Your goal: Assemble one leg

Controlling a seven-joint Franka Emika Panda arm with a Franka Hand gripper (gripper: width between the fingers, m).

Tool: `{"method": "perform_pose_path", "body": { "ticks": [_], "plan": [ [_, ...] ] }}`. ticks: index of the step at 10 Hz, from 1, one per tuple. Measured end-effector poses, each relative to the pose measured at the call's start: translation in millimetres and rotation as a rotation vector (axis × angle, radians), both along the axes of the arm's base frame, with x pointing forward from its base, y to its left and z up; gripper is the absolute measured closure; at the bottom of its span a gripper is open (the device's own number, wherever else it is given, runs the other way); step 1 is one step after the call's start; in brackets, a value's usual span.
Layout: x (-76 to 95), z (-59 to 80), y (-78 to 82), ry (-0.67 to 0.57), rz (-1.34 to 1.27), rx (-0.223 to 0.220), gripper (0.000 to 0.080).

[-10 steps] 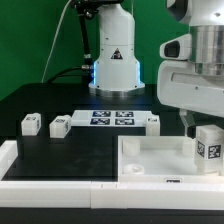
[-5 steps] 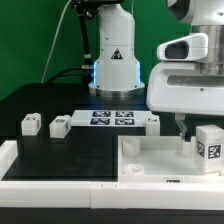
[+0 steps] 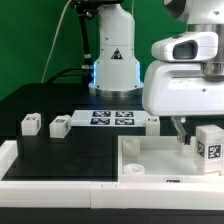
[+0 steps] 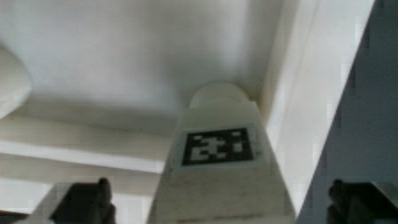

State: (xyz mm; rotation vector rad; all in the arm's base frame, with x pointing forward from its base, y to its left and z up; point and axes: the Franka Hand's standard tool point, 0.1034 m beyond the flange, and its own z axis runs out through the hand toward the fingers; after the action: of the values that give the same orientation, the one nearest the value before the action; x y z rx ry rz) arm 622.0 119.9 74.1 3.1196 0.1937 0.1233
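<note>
White plastic leg (image 3: 208, 148) stands upright at one corner of the large flat square piece (image 3: 150, 160), its tag facing outward. Gripper (image 4: 222, 205) is over that same corner, spread wide, with dark fingers (image 4: 86, 200) on either side of the leg and clear gaps between. Further legs (image 3: 31, 124) sit off the piece, well apart.

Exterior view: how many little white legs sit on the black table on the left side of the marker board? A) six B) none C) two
C: one leg and another leg sit side by side on the exterior view's left of the marker board.
</note>
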Motion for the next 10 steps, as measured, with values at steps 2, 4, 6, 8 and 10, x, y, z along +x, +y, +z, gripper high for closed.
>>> {"method": "perform_pose_path", "body": {
  "ticks": [2, 4, 6, 8, 10],
  "plan": [
    [-0.1, -0.3, 0.0, 0.0, -0.067, 0.008, 0.0445],
    [-1.2, -1.1, 3.4, 0.0, -0.319, 0.028, 0.0509],
    [-2.0, -1.7, 5.7, -0.005, -0.597, 0.043, 0.0509],
    [-2.2, -2.3, 6.0, -0.02, -0.944, 0.06, 0.0509],
    [-3.0, -3.0, 4.4, -0.016, -1.246, 0.095, 0.0509]
  ]
}}
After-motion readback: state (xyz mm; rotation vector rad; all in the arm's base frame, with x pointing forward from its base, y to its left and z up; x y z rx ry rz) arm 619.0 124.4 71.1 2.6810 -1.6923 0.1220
